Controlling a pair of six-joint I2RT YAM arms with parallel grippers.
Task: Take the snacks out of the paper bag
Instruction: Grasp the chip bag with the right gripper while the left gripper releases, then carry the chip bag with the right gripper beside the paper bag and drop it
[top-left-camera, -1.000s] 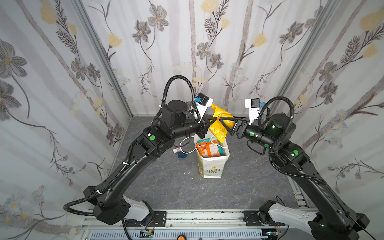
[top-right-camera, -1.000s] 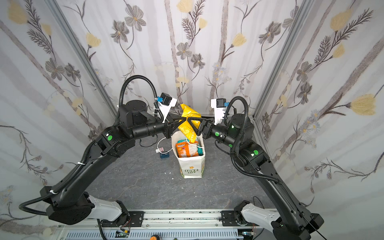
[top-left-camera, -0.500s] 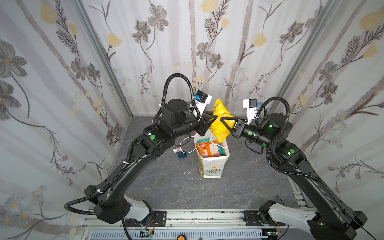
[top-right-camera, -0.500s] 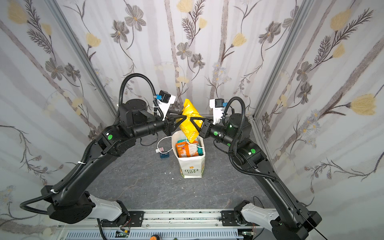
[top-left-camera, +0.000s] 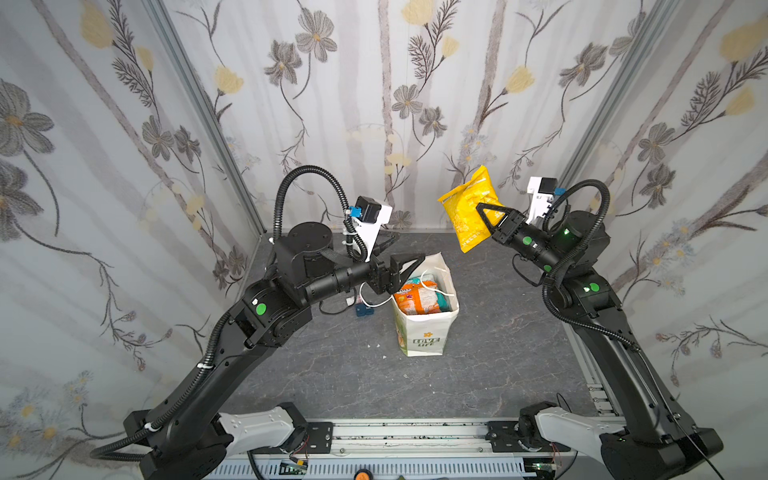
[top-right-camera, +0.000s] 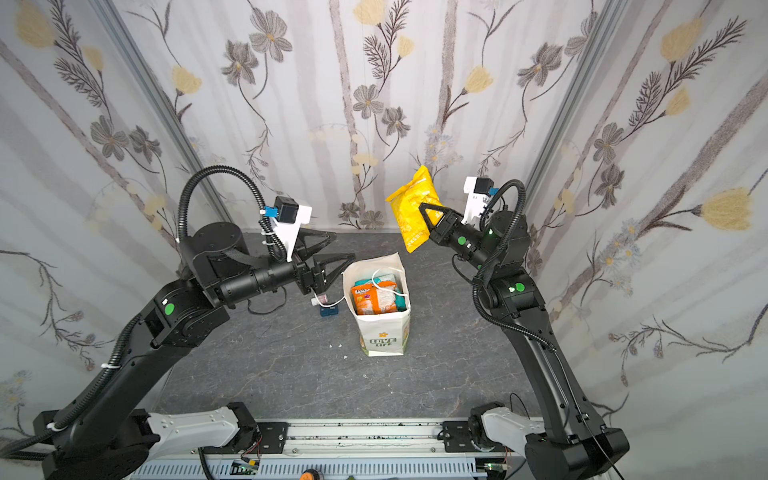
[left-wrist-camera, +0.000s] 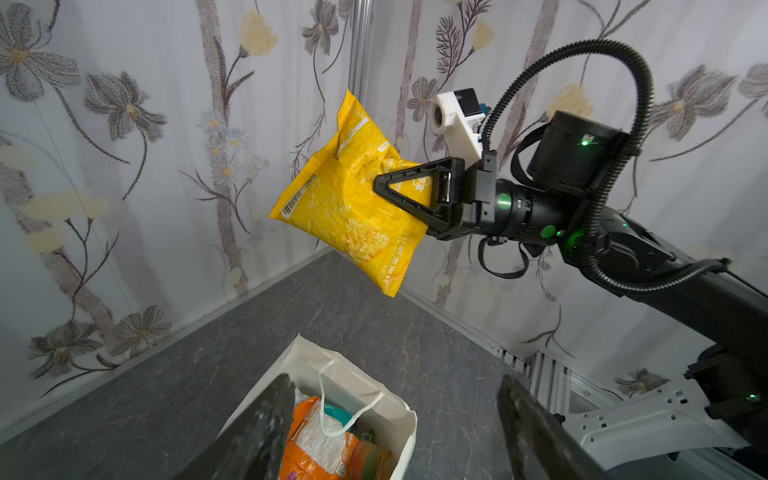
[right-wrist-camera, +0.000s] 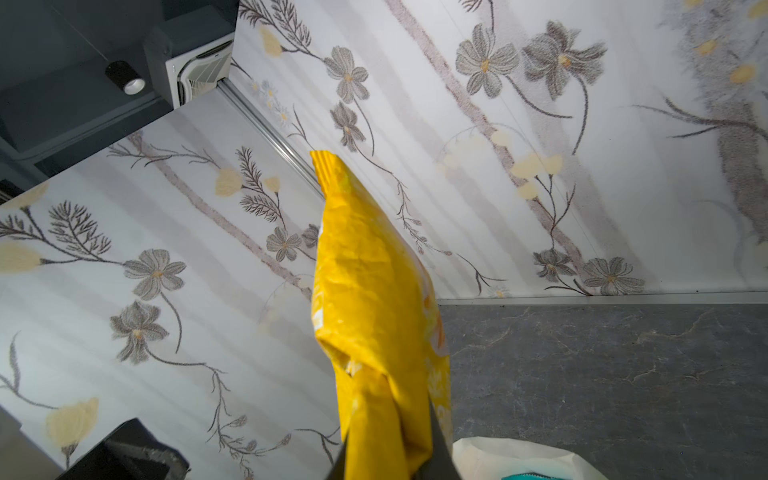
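A yellow snack packet (top-left-camera: 467, 214) (top-right-camera: 409, 208) (left-wrist-camera: 349, 208) hangs in the air above and to the right of the paper bag, with my right gripper (top-left-camera: 482, 210) (top-right-camera: 423, 208) (right-wrist-camera: 386, 465) shut on its side. The white paper bag (top-left-camera: 419, 338) (top-right-camera: 384, 334) (left-wrist-camera: 401, 419) stands upright on the grey floor, mouth open. Inside it show an orange packet (top-left-camera: 415, 297) (top-right-camera: 374, 299) (left-wrist-camera: 320, 440) and a teal packet (top-right-camera: 401, 301) (left-wrist-camera: 338, 411). My left gripper (top-left-camera: 411, 246) (top-right-camera: 344, 245) (left-wrist-camera: 395, 380) is open and empty, just left of the bag's rim.
A small dark blue box (top-left-camera: 365, 311) (top-right-camera: 329, 310) and a tiny white-and-red item (top-right-camera: 320, 300) lie on the floor left of the bag, by a black cable. Flowered walls close in three sides. A metal rail (top-left-camera: 407, 436) runs along the front.
The left gripper opened, let go of the yellow packet and drew back left. The right gripper shut on the packet and carried it up and to the right.
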